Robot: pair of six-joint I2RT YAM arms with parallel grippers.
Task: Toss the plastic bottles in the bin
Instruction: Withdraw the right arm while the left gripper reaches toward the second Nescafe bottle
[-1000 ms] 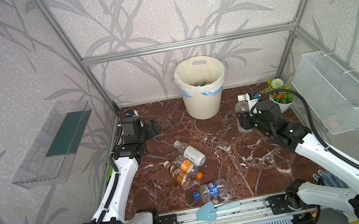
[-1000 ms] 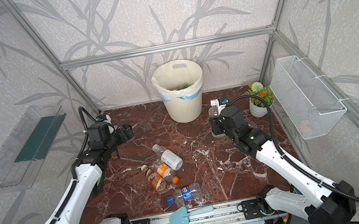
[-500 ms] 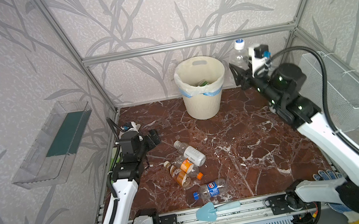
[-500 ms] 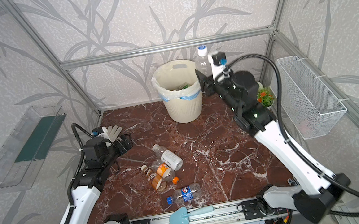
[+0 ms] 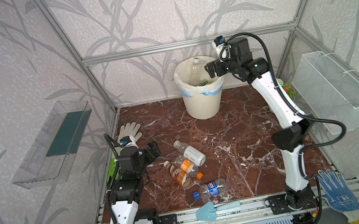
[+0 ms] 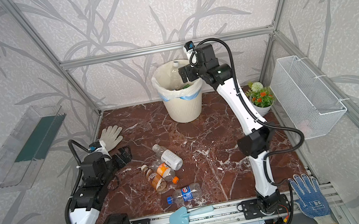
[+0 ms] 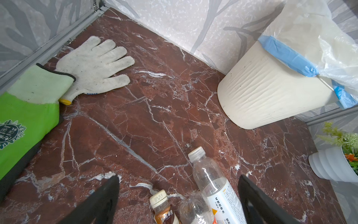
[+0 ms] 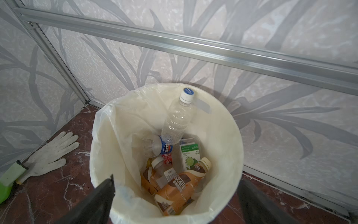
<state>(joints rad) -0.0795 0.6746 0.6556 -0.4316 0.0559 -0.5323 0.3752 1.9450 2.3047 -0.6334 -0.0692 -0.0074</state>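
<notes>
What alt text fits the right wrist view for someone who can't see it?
The open right gripper hangs over the bin, its jaws wide apart and empty. Inside, a clear bottle leans cap-up against the liner above a pile of other bottles. A white glove lies on the marble floor beside the bin.

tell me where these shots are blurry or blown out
Right wrist view: the clear bottle in the bin is slightly smeared, and the right gripper is dark and out of focus. Left wrist view: the left gripper is likewise soft, the liner bag nearly washed out. Both top views: sharp, evenly lit.
</notes>
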